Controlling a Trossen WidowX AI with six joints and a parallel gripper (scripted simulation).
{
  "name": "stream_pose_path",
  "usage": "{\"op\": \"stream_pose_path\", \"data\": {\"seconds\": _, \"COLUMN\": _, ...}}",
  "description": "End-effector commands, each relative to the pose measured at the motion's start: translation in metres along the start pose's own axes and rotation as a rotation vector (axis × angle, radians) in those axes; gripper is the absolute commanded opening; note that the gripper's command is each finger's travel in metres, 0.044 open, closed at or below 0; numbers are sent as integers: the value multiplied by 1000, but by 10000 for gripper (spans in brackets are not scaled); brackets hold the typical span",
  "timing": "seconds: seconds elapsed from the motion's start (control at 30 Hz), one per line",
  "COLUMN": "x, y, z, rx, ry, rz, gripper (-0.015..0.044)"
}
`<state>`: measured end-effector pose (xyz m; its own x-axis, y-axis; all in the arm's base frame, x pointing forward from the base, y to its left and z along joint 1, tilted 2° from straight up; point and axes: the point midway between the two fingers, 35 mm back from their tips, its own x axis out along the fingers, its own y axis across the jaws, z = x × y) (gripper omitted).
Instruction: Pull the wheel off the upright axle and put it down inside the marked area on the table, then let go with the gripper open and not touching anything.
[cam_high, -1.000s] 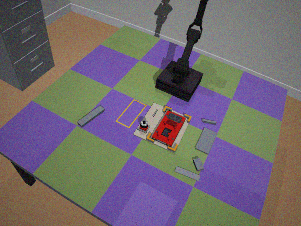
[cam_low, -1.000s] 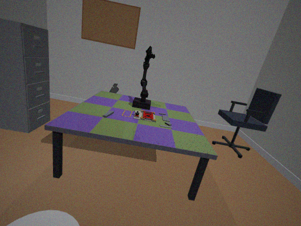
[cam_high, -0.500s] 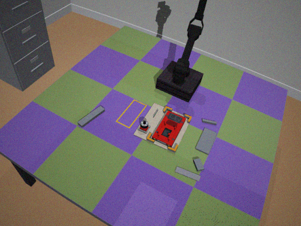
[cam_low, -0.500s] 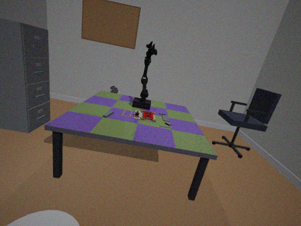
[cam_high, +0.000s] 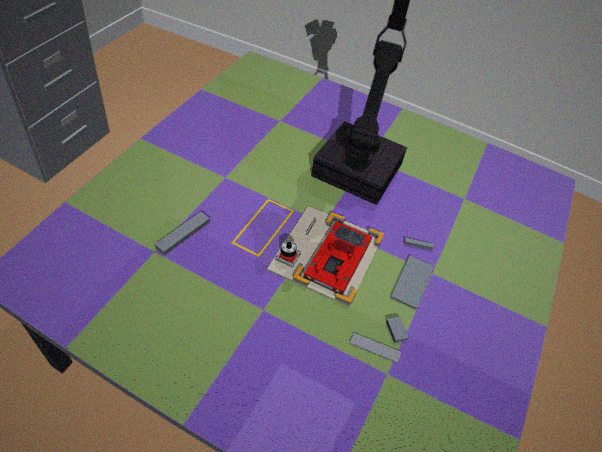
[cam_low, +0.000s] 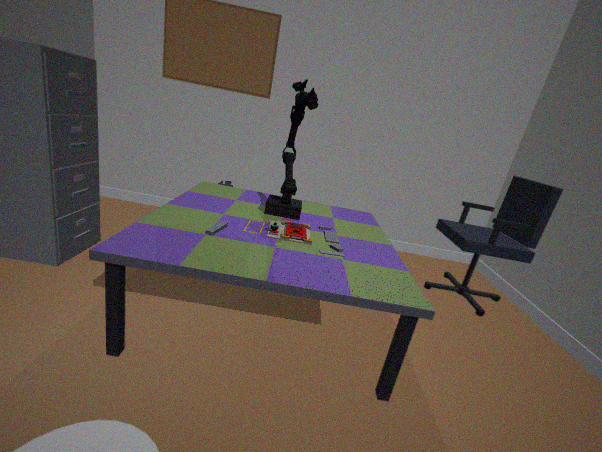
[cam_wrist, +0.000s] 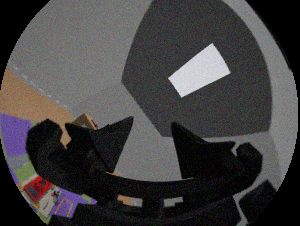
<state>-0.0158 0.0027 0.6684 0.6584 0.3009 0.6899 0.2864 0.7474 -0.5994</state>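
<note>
The wheel (cam_high: 288, 249) (cam_low: 274, 228), black with a pale hub, sits around the upright axle (cam_high: 288, 243) above a small red base at the left end of a cream board. The marked area is a yellow rectangle outline (cam_high: 250, 221) (cam_low: 247, 225) on the table, just left of the board, with nothing in it. My gripper (cam_low: 309, 86) (cam_wrist: 153, 121) is open, with nothing between the fingers. It is high above the table and far from the wheel, and points up toward the ceiling. The top view does not show it.
The cream board (cam_high: 298, 234) also carries a red panel (cam_high: 322, 257) between orange corner brackets. A long grey block (cam_high: 183, 232) lies left of the marked area. Several grey pieces, including a flat plate (cam_high: 412, 281), lie right of the board. The arm's black base (cam_high: 357, 160) stands behind.
</note>
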Motion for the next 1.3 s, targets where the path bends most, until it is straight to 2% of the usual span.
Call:
{"op": "stream_pose_path", "data": {"seconds": 0.0, "x": 19, "y": 20, "z": -18, "rx": 68, "ry": 55, "rz": 52, "gripper": 300}}
{"op": "stream_pose_path", "data": {"seconds": 0.2, "x": 51, "y": 55, "z": -55, "rx": 93, "ry": 176, "rz": 114, "gripper": 300}}
{"op": "stream_pose_path", "data": {"seconds": 0.67, "x": 96, "y": 138, "z": -137, "rx": 359, "ry": 454, "rz": 251, "gripper": 300}}
{"op": "stream_pose_path", "data": {"seconds": 0.93, "x": 107, "y": 174, "z": -183, "rx": 348, "ry": 575, "rz": 300, "gripper": 300}}
{"op": "stream_pose_path", "data": {"seconds": 1.07, "x": 110, "y": 190, "z": -201, "rx": 414, "ry": 640, "rz": 312, "gripper": 300}}
{"op": "stream_pose_path", "data": {"seconds": 1.27, "x": 110, "y": 231, "z": -249, "rx": 593, "ry": 827, "rz": 317, "gripper": 300}}
